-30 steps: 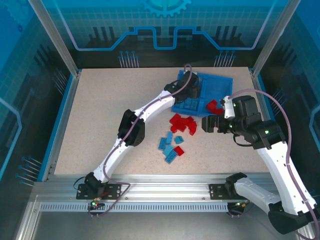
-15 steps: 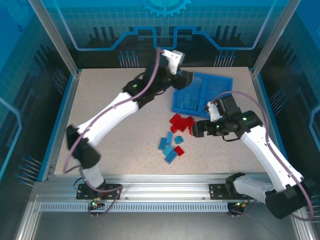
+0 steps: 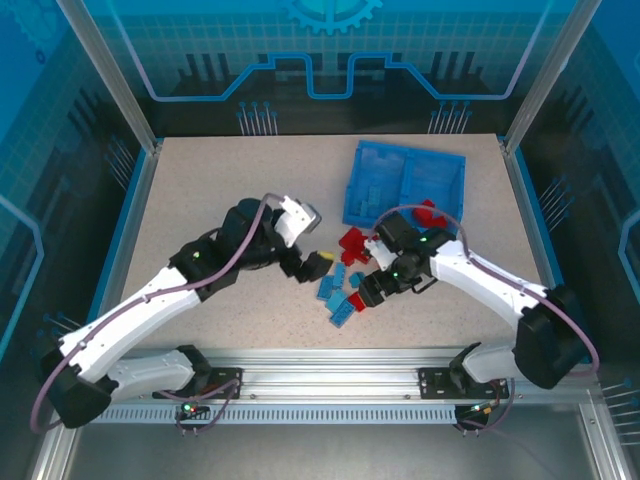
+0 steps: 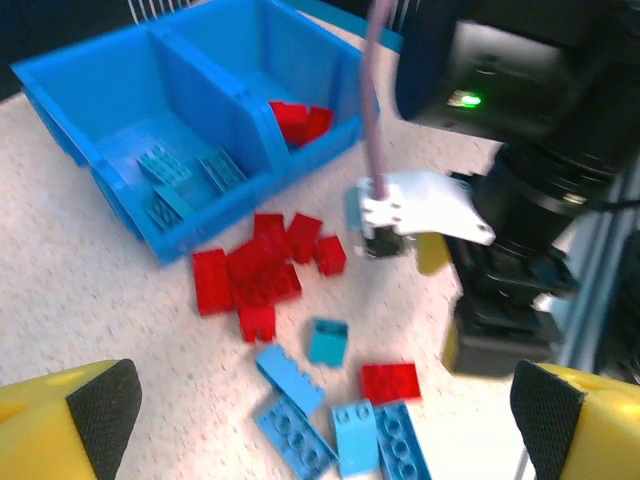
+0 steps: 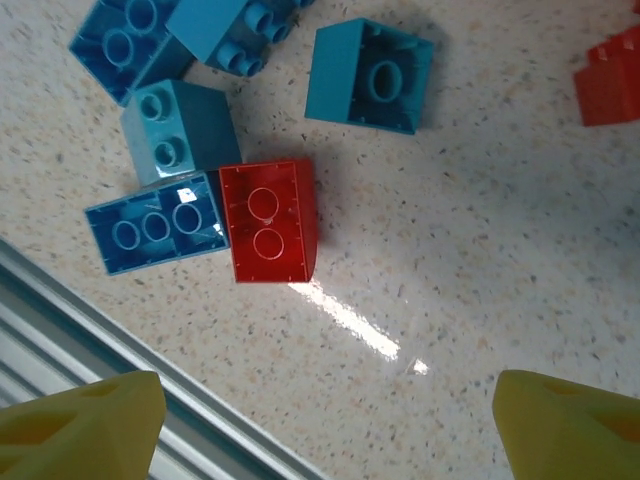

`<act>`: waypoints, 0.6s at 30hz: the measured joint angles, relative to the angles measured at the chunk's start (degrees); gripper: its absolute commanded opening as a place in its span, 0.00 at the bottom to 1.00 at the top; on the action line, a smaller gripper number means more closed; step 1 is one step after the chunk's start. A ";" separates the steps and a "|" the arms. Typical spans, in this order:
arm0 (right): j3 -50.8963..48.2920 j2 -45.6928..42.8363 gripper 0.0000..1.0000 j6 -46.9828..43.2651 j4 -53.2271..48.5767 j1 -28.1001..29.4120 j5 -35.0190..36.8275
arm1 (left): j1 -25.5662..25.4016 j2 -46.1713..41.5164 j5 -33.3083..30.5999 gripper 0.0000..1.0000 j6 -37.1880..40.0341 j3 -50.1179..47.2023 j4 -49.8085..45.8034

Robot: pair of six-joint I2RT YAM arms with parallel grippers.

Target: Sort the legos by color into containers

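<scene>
- Top view: one tray (image 3: 412, 152) sits far right on the worktop (image 3: 220, 180), with the loose legos (image 3: 352, 268) just in front. The left claw (image 3: 308, 265) has backed off from the tray, and the right claw (image 3: 362, 292) has come down near the red brick beside the blue ones (image 3: 338, 300).
- Left wrist: we count five loose blue and roughly seven red. About four blue lie in one compartment, red in the other. The left claw is spread wide and empty.
- Right wrist: five blue and one whole red brick (image 5: 268, 220). The right claw gapes and touches nothing.
</scene>
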 measured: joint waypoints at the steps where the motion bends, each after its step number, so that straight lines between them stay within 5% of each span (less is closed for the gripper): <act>1: 0.04 1.36 0.81 -0.22 0.37 0.83 0.90 | -0.04 -1.64 0.26 0.99 0.00 -1.25 -0.85; 13: -0.11 11.58 0.70 0.04 6.80 8.39 3.30 | -0.04 -13.86 0.31 0.99 -0.02 -11.63 -1.68; 18: -0.07 15.72 0.55 0.63 7.21 9.05 3.37 | -0.04 -13.86 -0.35 0.99 -0.02 -11.63 -1.27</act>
